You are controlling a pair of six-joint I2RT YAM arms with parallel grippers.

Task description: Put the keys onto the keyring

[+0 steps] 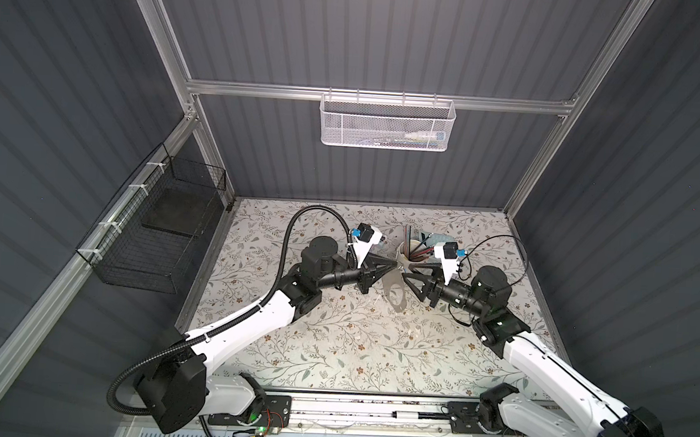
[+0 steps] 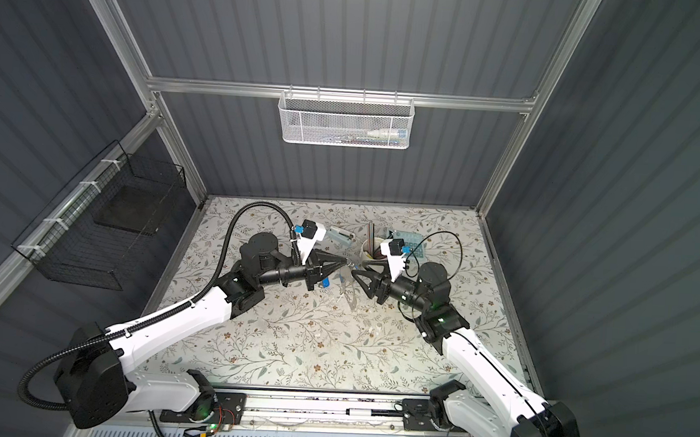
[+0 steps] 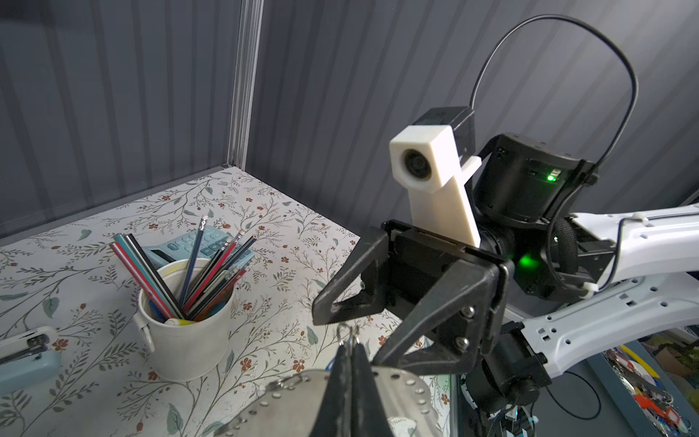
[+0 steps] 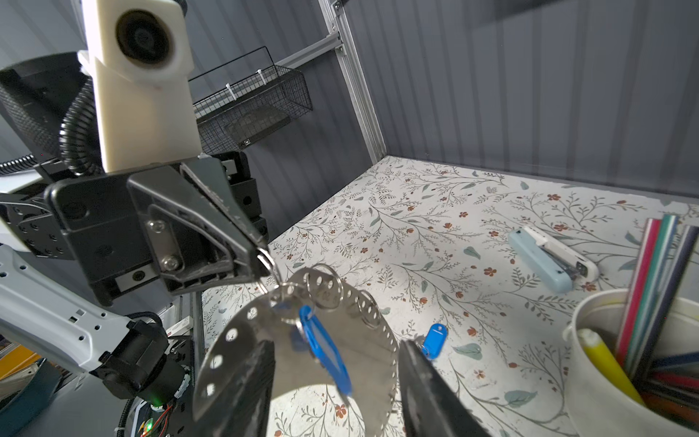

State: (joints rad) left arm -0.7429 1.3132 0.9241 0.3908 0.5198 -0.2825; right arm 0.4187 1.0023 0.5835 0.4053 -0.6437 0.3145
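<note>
Over the middle of the bench (image 1: 332,343), nearer its back edge, the left gripper (image 1: 395,265) is pinched tight on the small wire loop at the top of the keyring (image 4: 264,325), which hangs tilted below it. One blue key (image 4: 325,352) tag dangles on the keyring; the other tag (image 4: 435,338) lies on the bench just beside it. The right gripper (image 1: 406,273) has its jaws apart, a finger on either side of the keyring. Toward the back edge stands a white cup of pencils (image 3: 185,340).
</note>
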